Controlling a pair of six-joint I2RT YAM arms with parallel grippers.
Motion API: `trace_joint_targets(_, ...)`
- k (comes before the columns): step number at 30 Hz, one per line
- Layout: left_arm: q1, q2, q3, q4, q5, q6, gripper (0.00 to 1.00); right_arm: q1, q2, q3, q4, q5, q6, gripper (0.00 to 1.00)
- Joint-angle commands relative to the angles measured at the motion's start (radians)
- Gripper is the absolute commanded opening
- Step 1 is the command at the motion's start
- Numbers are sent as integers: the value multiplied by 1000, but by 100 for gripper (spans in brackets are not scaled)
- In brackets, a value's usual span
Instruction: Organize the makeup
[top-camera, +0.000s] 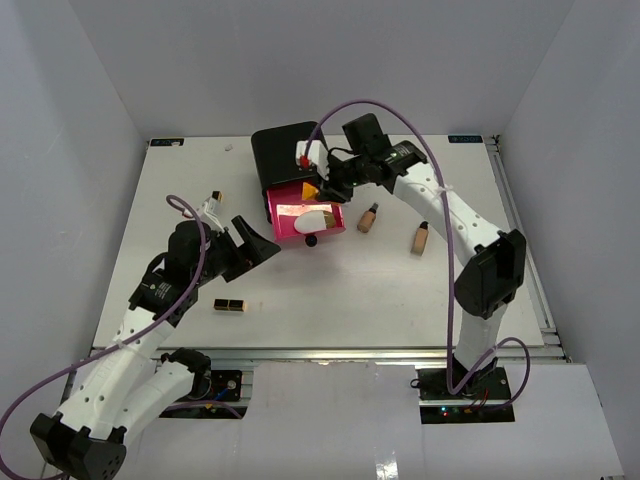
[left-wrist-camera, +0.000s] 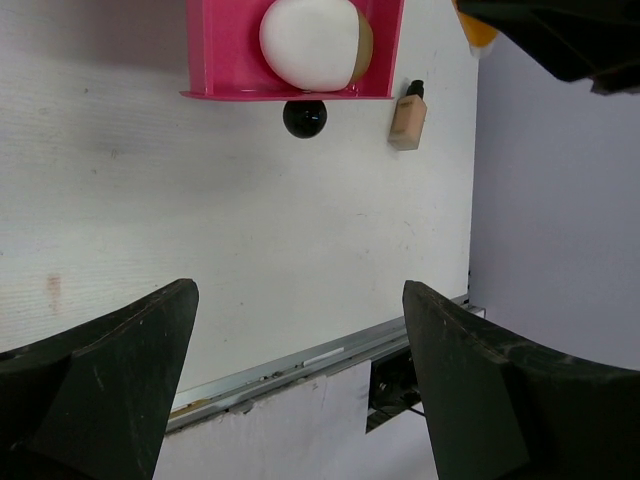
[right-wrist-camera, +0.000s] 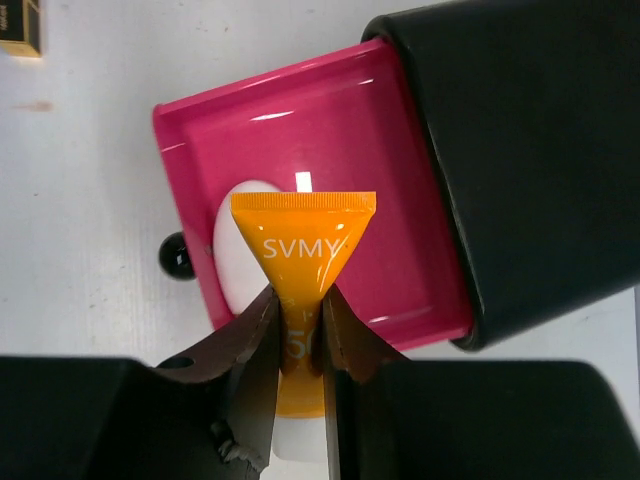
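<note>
Currently | right gripper (right-wrist-camera: 300, 305) pinching orange tube (right-wrist-camera: 303, 235) above pink drawer (right-wrist-camera: 400, 150) | left gripper (left-wrist-camera: 298, 295) wide

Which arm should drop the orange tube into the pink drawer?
Right. The right gripper pinches the tube over the open drawer; the left gripper is open, empty, short of it.

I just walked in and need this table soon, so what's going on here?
The right gripper is shut on an orange tube and holds it above the open pink drawer of the black box. A white-brown egg shape lies in that drawer. The left gripper hangs open and empty over the table in front of the drawer. A tan bottle, a second tan bottle and a lipstick case are out on the table, not yet put away.
</note>
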Motion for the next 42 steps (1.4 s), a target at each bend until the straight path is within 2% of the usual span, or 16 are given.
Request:
trace_joint_targets(1,6,-68,-49,8,21,-14,94,41,120,140,3,147,-45,18)
trace_joint_targets(5,5,-122,-107,11,22,-53,94,67,193,211,3,208,-80,19)
trace_joint_targets(13,6,-166,-153,22,27,-80,94,112,264,233,33,295,-120,22)
trace_joint_targets(21,6,-164,-161,23,29,-79,94,124,278,217,51,322,-126,34)
trace_joint_targets(29,5,-158,-158,28,30,-75,94,126,263,211,57,321,-115,41)
trace_joint_targets(42,6,-120,-125,28,25,-43,94,130,94,160,30,186,8,46)
